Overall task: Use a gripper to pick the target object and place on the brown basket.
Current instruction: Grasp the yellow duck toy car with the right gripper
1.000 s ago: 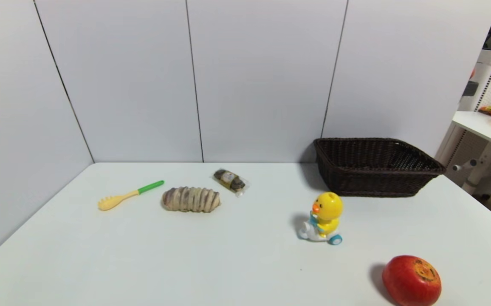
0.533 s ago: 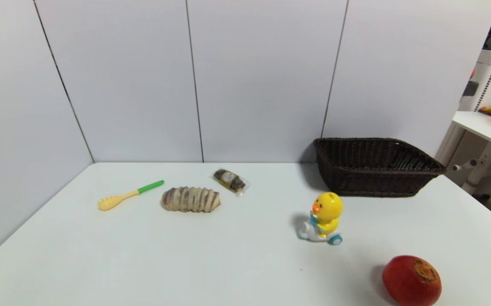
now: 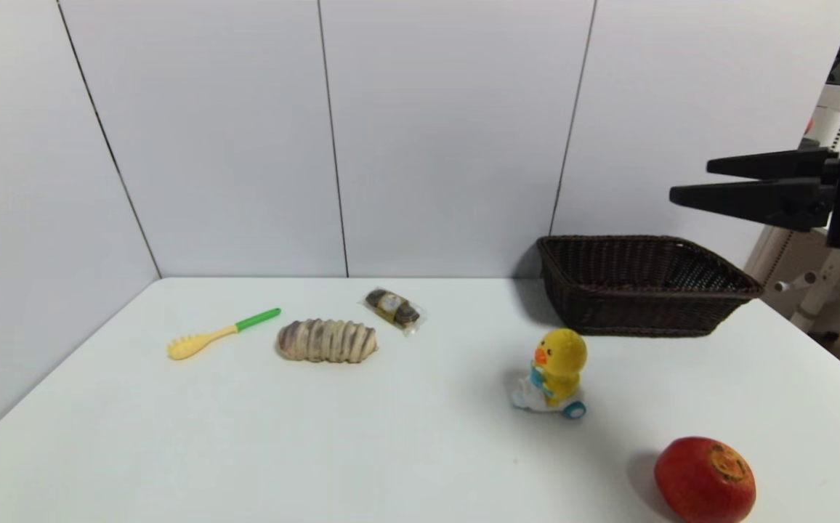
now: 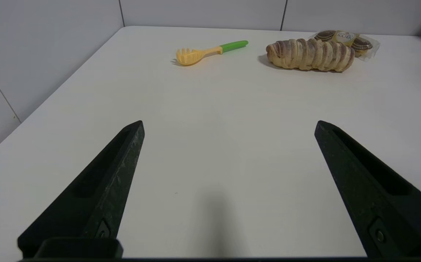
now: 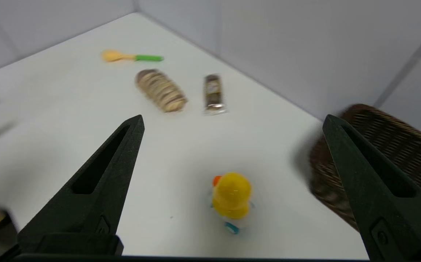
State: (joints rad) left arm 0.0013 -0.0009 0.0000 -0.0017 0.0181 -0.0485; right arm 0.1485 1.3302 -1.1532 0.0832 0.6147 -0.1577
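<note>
One arm is working: the right gripper [image 3: 689, 181], fingers apart, is hovering high over the right edge. The toy duck [image 3: 556, 370] is standing near the brown basket [image 3: 645, 287] at the far right corner; next the gripper needs lowering around it

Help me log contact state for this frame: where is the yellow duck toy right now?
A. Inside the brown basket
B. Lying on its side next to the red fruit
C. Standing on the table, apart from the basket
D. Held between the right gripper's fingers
C: the yellow duck toy stands upright on the table, in front of the brown basket, while the open right gripper is up above it.
</note>
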